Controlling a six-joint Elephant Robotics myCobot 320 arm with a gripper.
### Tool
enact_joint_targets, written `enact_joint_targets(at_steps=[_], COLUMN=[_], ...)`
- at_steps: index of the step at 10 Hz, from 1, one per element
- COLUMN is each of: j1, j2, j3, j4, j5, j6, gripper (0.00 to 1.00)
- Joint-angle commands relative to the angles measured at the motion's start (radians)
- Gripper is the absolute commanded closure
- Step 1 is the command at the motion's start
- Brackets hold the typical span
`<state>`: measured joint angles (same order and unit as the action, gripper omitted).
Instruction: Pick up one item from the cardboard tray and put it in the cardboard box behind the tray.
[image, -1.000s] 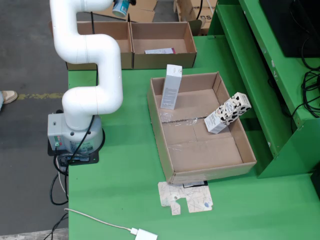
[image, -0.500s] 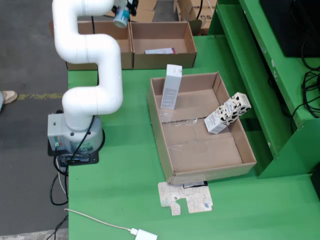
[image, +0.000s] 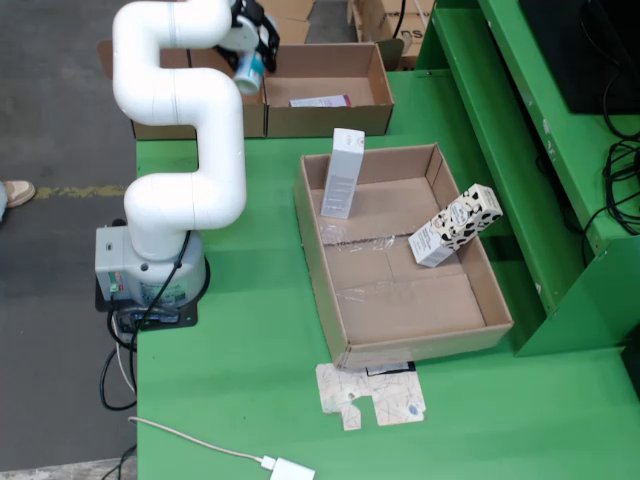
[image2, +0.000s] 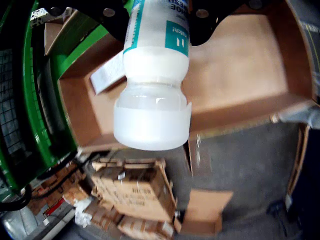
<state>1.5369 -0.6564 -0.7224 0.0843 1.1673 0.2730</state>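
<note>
gripper (image: 252, 45) clamped on a white bottle (image2: 156, 75) with teal label, cap downward, hanging over the cardboard box (image: 330, 118) behind the cardboard tray (image: 420, 340); flat white packet (image: 320, 101) inside box.

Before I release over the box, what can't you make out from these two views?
- Gripper finger contact on the bottle: cut off by the top edge in the wrist view, too small in the fixed view.
- Bottle label text: blurred and cropped, wrist view.
- Cardboard box interior near the arm: hidden by the arm, fixed view.
</note>
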Motion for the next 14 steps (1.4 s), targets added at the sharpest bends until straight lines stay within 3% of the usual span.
enact_joint_targets(at_steps=[1, 7, 14], j1=[-0.027, -0.062, -0.062], j2=[-0.064, -0.238, -0.222], j3=[-0.172, 0.014, -0.044], j4=[0.003, -0.064, -0.025], j5=[-0.005, 0.003, 0.007], j6=[-0.016, -0.022, -0.007], gripper=[1.0, 1.0, 1.0])
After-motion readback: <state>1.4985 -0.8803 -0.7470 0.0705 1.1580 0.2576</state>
